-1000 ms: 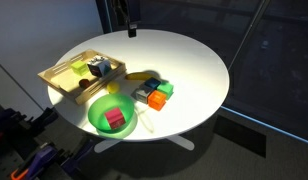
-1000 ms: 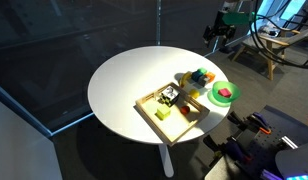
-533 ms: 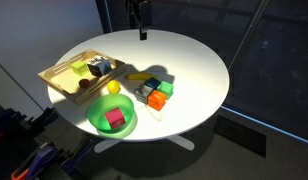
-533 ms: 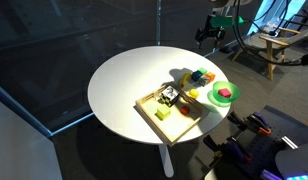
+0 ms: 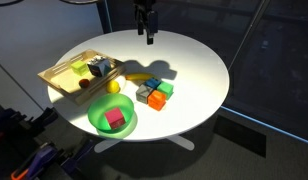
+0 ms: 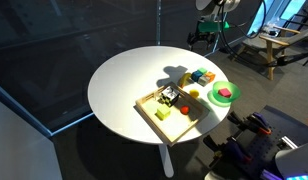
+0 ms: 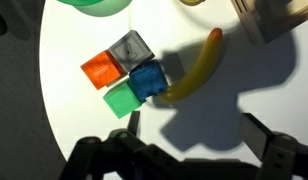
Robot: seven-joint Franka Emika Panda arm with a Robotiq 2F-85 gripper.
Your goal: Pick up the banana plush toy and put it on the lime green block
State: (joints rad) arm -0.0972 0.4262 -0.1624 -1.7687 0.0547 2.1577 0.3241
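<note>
The banana plush toy [image 7: 194, 70] is yellow and curved and lies on the white round table, its lower end against the blue cube [image 7: 148, 80]. The green block [image 7: 122, 98] sits in a tight cluster with the blue, orange [image 7: 101, 70] and grey [image 7: 129, 50] cubes. In an exterior view the banana [image 5: 142, 76] lies just behind the blue cube. My gripper [image 7: 199, 130] is open and empty, hanging well above the table [image 5: 194, 60] and casting a shadow beside the banana. It shows in both exterior views [image 5: 146, 35] [image 6: 204, 38].
A green bowl [image 5: 97, 118] holding a magenta-red cube stands at the table's edge near the cubes. A wooden tray [image 5: 56, 80] with small objects lies beside it, with a yellow ball [image 5: 113, 87] between them. A glass wall stands behind the table.
My gripper has moved across above the table toward the banana and the cubes. It stays open. Nothing on the table has moved.
</note>
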